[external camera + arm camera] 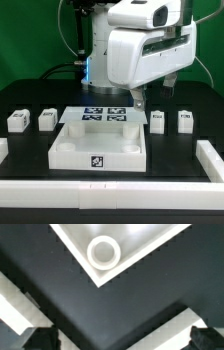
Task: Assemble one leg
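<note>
Four small white tagged legs stand on the black table: two at the exterior view's left (17, 121) (46, 119) and two at its right (158, 120) (185, 120). The large white square tabletop (70, 150) lies in the middle. My gripper (148, 98) hangs off its near right corner, apart from every leg, open and empty. In the wrist view a tabletop corner (70, 246) with a round socket (103, 252) shows beyond my gripper (122, 341). Its dark fingertips (40, 339) stand wide apart with the black table and white rails between them. No leg shows in the wrist view.
The marker board (105, 116) lies flat behind the tabletop. White rails border the table at the exterior view's right (208, 160) and left (3, 149). The arm's bulky white body (140, 50) fills the upper right.
</note>
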Controlling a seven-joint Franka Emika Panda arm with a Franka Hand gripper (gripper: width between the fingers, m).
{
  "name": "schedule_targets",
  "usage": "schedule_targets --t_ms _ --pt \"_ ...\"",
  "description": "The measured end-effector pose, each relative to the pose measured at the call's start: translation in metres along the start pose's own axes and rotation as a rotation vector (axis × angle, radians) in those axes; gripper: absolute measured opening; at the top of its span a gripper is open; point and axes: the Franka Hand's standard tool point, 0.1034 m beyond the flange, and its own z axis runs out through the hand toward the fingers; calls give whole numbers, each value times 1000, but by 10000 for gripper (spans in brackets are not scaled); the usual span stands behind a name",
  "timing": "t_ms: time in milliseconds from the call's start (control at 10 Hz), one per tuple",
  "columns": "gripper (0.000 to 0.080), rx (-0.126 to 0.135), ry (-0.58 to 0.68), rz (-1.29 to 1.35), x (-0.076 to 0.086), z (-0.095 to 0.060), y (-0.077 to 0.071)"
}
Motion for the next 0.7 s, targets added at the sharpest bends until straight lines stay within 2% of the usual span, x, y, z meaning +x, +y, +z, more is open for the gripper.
schedule_targets --t_ms 200,400,600,700 --pt "650 -6 5 -71 -7 2 -8" --pt "650 -23 16 -200 -29 9 -27" --pt "650 -15 10 -345 -57 23 -36" --pt "650 -14 10 -329 -66 27 -40"
